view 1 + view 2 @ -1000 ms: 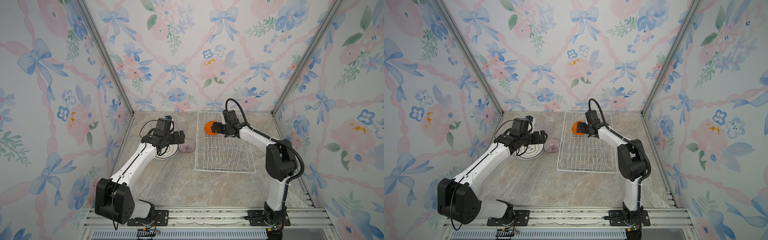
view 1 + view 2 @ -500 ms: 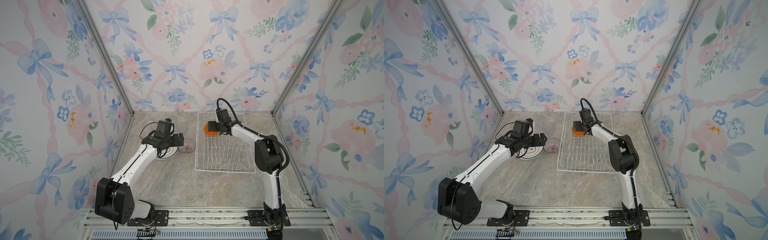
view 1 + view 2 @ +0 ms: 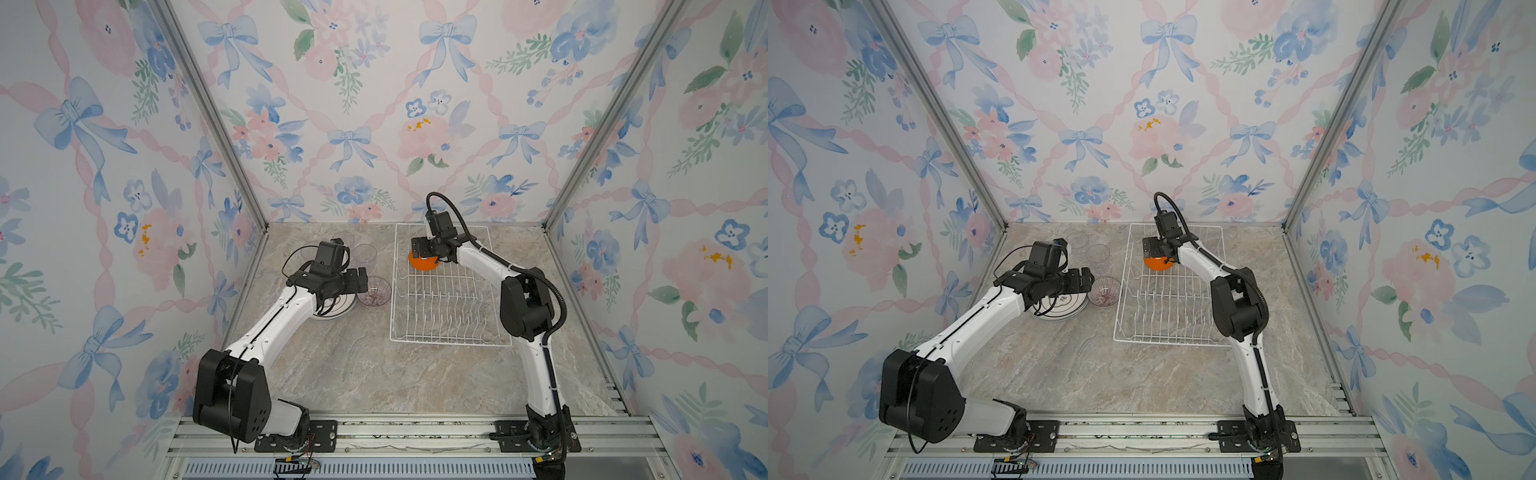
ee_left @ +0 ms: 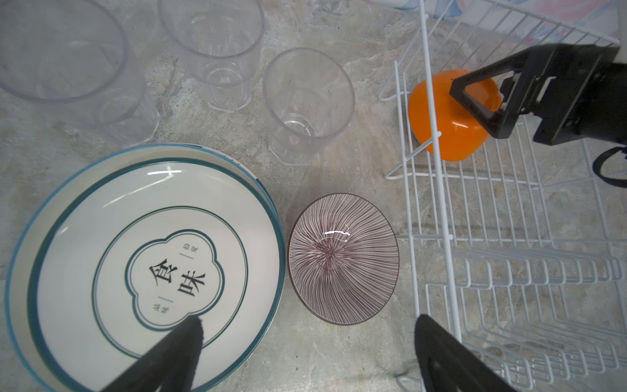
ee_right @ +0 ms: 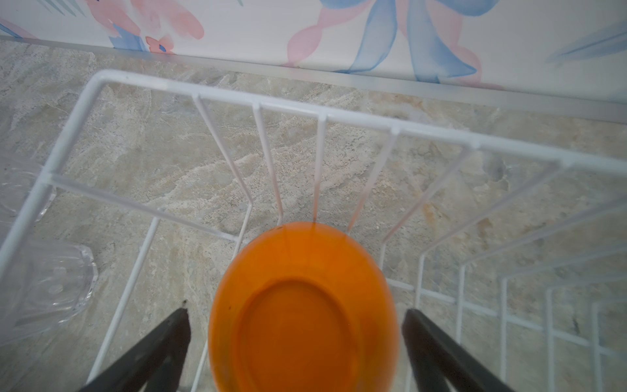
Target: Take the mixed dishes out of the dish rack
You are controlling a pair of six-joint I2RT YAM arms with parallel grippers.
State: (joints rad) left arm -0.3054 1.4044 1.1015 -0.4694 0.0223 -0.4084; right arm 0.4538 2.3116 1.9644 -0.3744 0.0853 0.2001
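1. The right arm's elbow has swung in toward the middle over the last second. The right gripper has edged toward the left of the top views, above the orange bowl. The bowl itself hasn't shifted.
2. The left arm has barely moved. The left gripper is still poised over the dishes beside the rack.
3. In the right wrist view the fingers are spread wide and straddle the bowl. A sliver of gap shows on each side, so there's no grasp.
4. The orange bowl sits bottom up inside the rack, at the far end close to its left wall.
5. The left gripper's fingers are splayed and carry nothing. One tip hangs over the plates and the other over the rack's near-side wire.
6. The plates are stacked face up on the table, left of the rack.
7. The ribbed bowl stands upright between the plates and the rack, just beside the stack. The pictures don't settle whether they touch.
8. Three tumblers stand upright behind the plates and ribbed bowl, mouths up, toward the back wall.
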